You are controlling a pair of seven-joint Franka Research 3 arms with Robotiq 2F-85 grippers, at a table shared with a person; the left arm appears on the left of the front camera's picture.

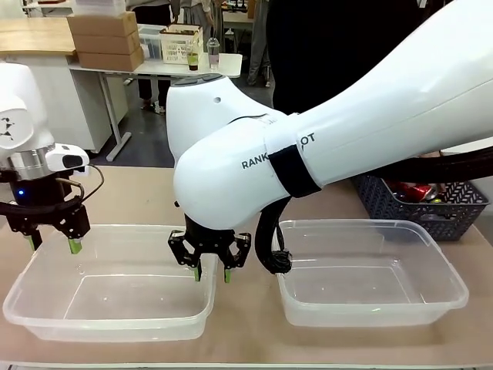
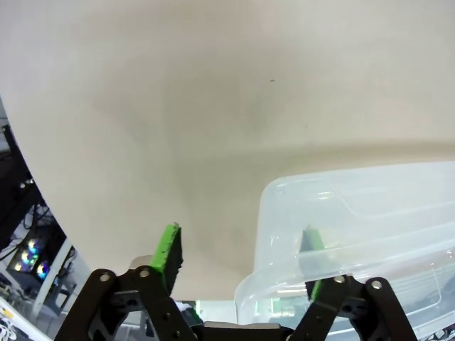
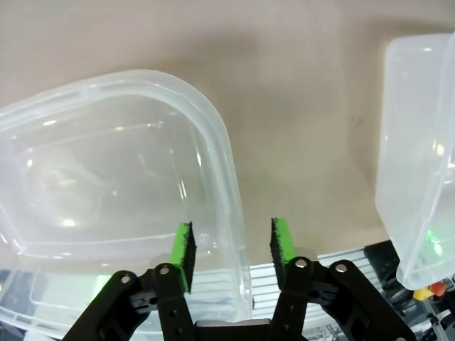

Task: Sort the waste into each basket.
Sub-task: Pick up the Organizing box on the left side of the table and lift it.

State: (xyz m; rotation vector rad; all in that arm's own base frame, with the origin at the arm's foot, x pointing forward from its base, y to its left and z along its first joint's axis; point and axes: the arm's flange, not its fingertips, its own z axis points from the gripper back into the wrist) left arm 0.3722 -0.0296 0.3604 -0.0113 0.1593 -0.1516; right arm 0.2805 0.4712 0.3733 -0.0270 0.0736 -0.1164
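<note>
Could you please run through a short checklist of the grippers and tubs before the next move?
1. Left gripper open: ok; its fingers straddle the left tub's far-left rim, one inside, one outside.
2. Right gripper open: ok; its fingers straddle the same tub's right rim, which runs between the pads in the right wrist view.
3. Either gripper closed on the rim: not ok; gaps show beside the pads.
4. Both tubs free of waste: ok; the right tub is also bare.
5. Waste available: ok; red cans lie in the dark lattice basket behind the right tub.
6. Bottles in that basket: cannot tell; the arm hides part of it.
</note>
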